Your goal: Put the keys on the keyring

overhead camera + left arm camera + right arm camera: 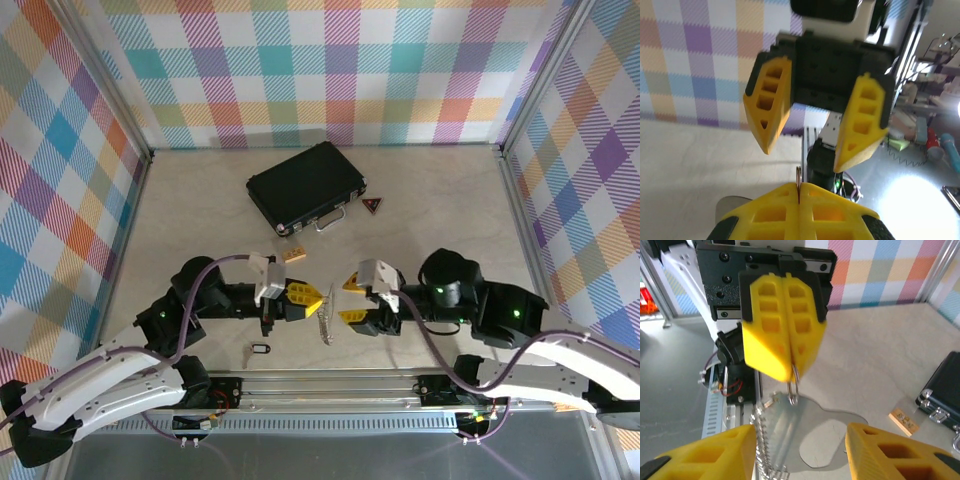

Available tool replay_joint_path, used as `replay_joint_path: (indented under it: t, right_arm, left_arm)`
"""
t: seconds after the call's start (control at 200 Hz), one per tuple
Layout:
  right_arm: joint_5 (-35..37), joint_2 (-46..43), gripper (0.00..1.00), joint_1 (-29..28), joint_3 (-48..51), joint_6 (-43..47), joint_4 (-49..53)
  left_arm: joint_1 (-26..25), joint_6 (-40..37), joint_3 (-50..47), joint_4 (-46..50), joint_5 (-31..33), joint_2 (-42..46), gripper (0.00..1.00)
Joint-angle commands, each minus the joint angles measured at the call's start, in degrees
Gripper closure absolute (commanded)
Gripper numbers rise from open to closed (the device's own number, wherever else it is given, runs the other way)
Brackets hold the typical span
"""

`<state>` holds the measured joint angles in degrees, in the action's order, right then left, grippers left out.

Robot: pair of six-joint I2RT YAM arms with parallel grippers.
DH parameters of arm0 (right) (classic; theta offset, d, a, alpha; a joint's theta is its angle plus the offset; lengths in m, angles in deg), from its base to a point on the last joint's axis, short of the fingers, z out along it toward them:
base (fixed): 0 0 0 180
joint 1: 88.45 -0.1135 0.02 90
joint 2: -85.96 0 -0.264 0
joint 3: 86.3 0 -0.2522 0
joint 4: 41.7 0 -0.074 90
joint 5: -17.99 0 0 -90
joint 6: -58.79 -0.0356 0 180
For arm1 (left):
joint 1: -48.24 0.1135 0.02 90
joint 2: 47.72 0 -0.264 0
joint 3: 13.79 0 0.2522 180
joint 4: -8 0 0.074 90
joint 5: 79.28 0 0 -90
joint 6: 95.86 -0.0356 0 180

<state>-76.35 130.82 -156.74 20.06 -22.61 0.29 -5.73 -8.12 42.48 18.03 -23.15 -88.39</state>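
- Grip first: the left gripper [318, 293] has its yellow fingers [775, 210] pressed together, pinching the thin silver loop of the keys [325, 322]; on the right wrist camera I see the wire coming out just under its tips
- the keys hang below that pinch as a jagged fringe; I cannot tell whether their lowest end touches the desk [200, 230]; they are near the middle of the desk's near edge, between my two grippers
- the right gripper [345, 300] faces the left one with its fingers well apart, their tips just short of the hanging bunch; it touches nothing that I can see
- the keyring [262, 349] lies flat on the desk by the near edge, left of the keys and apart from both grippers
- a black case [308, 185] lies closed toward the far edge; a small tan block [293, 256] sits between it and the grippers; a small dark triangle [373, 205] lies just right of the case
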Motion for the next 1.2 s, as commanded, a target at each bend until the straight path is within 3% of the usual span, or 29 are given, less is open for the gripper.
replay_joint_path:
  t: [0.0,0.435,1.195]
  right_arm:
    - [-0.97,-4.59,0.51,-0.22,5.05,-5.13,-12.95]
    - [-8.78,-8.27,0.55,-0.26,15.11,-8.6,-33.89]
    - [-3.84,-6.73,0.73,-0.26,18.82,-11.23,-40.77]
  left_arm:
    - [-0.24,4.41,-2.17,-13.05,-2.72,1.68,1.0]
    - [-0.17,14.27,-8.37,-37.03,-3.35,-1.31,1.0]
    - [-0.25,16.63,-9.46,-42.86,-3.82,-6.18,1.0]
